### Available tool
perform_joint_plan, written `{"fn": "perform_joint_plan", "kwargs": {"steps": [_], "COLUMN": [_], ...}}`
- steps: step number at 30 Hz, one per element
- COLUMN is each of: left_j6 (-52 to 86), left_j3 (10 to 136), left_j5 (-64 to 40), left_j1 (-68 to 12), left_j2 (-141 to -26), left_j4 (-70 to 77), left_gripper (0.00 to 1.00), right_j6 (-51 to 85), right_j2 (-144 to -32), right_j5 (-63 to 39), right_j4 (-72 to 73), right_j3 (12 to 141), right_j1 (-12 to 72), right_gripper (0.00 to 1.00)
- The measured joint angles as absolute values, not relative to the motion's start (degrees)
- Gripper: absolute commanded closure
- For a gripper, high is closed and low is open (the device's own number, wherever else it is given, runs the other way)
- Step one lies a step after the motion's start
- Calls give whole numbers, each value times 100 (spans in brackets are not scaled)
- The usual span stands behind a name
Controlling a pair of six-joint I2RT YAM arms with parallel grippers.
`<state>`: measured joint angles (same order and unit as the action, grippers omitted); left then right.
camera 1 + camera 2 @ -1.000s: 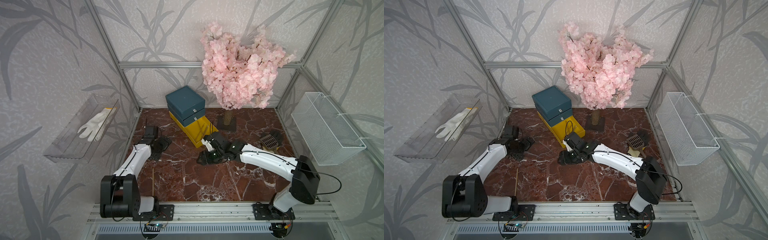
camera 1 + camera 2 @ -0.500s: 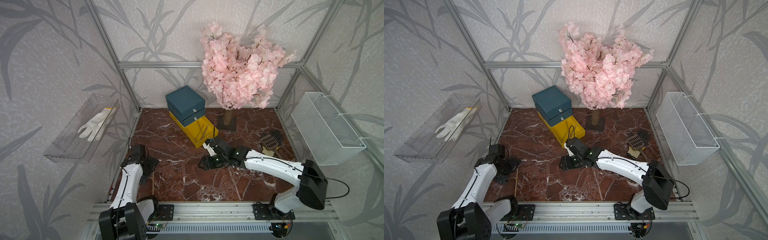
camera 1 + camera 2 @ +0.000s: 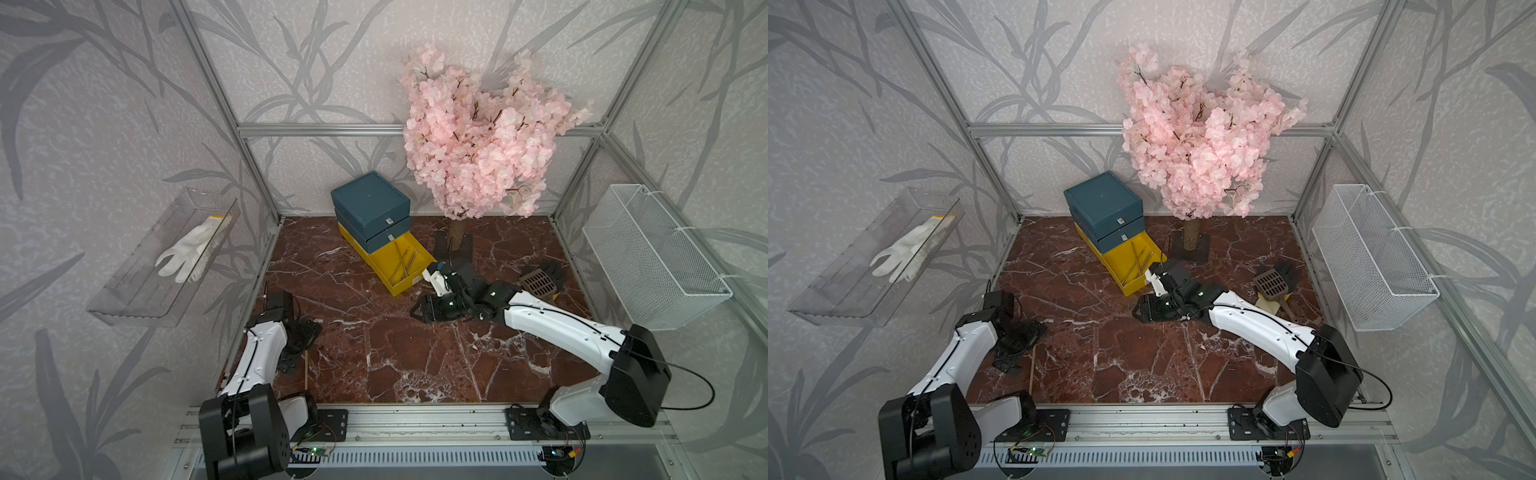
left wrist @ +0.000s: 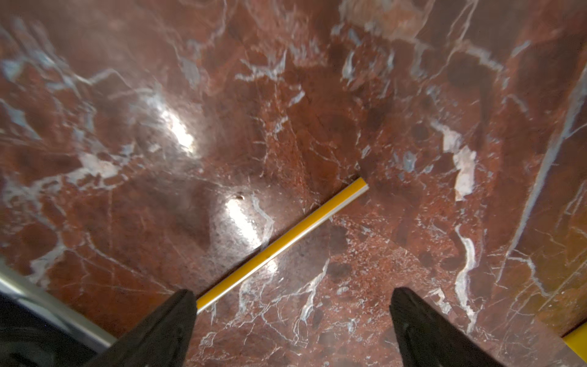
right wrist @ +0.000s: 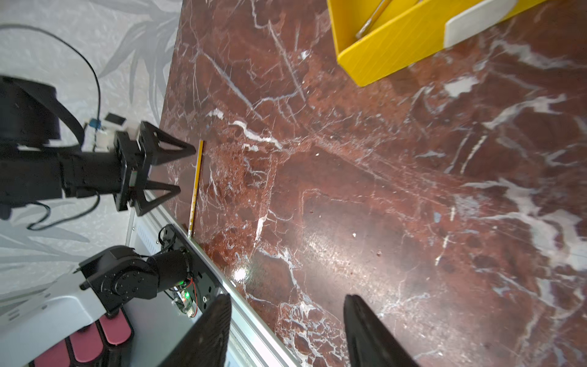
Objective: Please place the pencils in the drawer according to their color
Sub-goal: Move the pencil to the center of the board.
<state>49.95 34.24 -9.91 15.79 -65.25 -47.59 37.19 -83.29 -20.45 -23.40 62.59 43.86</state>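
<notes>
1. Against the back wall, just left of the pink blossom tree (image 3: 478, 145), the drawer chest (image 3: 370, 199) stands on the red marble tabletop (image 3: 415, 357).
2. Its two teal drawers (image 3: 386, 232) are shut, so whatever they hold is hidden. Each has a small white tab.
3. At the bottom, the yellow drawer (image 3: 409, 282) is pulled out toward the front. A few thin yellow-tan pencils (image 3: 402, 259) (image 3: 1136, 259) lie lengthwise inside it, as both top views show.
4. One more yellow pencil (image 3: 306, 368) (image 5: 197, 181) lies flat on the tabletop near the front left corner, well apart from the chest. One of its ends is at the front rail.
5. The left tool (image 5: 186, 169) hovers low just beside that pencil, with its jaws spread wide and nothing between them. In the left wrist view one finger (image 4: 165, 324) covers the pencil's near end, but I cannot tell whether it touches.
6. The right tool (image 3: 417, 309) is raised near the front corner of the yellow drawer. Its jaws are partly apart and it holds nothing.
7. On the left wall, a clear plastic tray (image 3: 137, 299) holds a white glove (image 3: 187, 253).
8. On the right wall hangs a white wire basket (image 3: 648, 266).
</notes>
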Motion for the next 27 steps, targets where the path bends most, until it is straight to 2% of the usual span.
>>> {"fn": "perform_joint_plan", "kwargs": {"steps": [7,13,18,22,27], "left_j6": [5402,6436,6914,6879,6726], "left_j3": [3048,3074,3708,4434,4840], "left_j5": [-1459,-1918,-2051,-1920,-1590], "left_j1": [1125,-246,-1208,-1282,-1028], "left_j2": [-6578,-6757,-7518,-7509,-6908], "left_j4": [-4388,-3234,-2521,-2615,-3046], "left_gripper": [0,0,0,0,0], "right_j6": [3638,3704,3879,4007,4506], "right_j2": [-8298,-8230,-8232,-8381,-8858], "right_j5": [-2180,-2209,-2202,-2049,-1706], "right_j4": [-2482,-2517,-2528,-2781,-3074], "right_j3": [6259,6259,6261,6427,6801], "right_j1": [4160,4160,4224,4567,5203], "right_gripper": [40,40,40,40,42]}}
